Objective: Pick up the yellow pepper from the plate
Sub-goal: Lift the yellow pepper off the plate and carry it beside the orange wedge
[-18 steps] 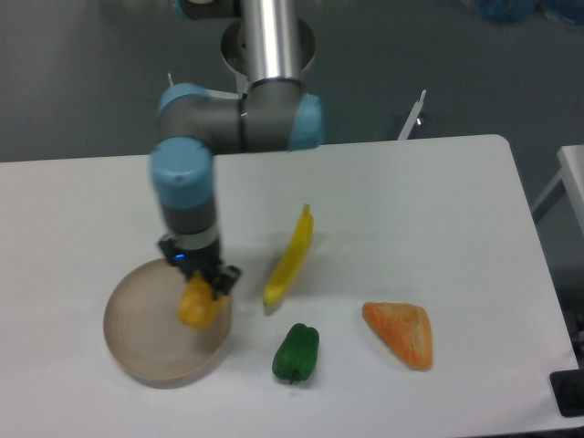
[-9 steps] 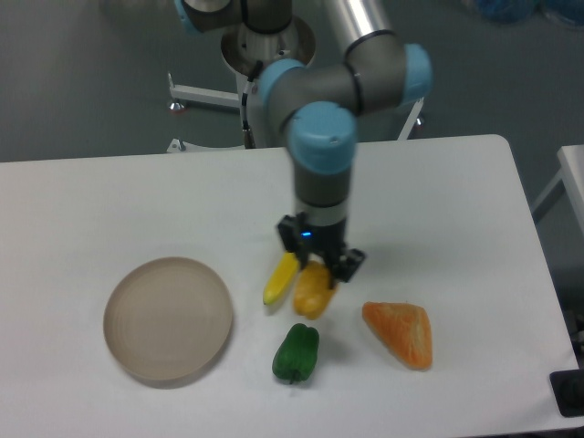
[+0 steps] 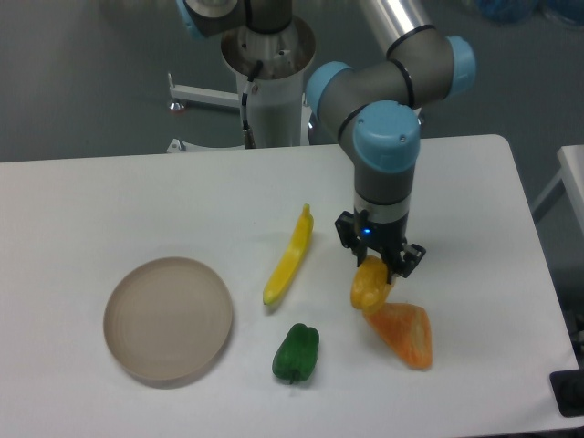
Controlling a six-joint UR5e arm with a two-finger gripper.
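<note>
Fixed camera, looking down at a white table (image 3: 109, 201) from the front. The gripper (image 3: 378, 271) is closed around the yellow pepper (image 3: 369, 285), which hangs between its fingers, held by its upper part. Half a second ago the gripper held the pepper farther to the left, just beside the lower end of the banana (image 3: 290, 255); a second ago it was over the plate (image 3: 168, 319). Now it has moved right, and the pepper sits just above the top corner of the orange wedge (image 3: 403, 332), overlapping it in this view; whether they touch cannot be told. The banana, earlier half hidden by the gripper, is now fully visible.

The plate lies far to the left of the gripper and lower in the picture, with nothing on it. The banana lies to the gripper's left, slanted, its tip pointing away from the camera. The green pepper (image 3: 297, 352) sits below and to the left of the gripper, near the front edge of the table.

The arm (image 3: 388, 137) reaches down from above, grey with light blue joint caps. Its base column (image 3: 271, 64) stands behind the table. Beyond is a dark grey floor.
</note>
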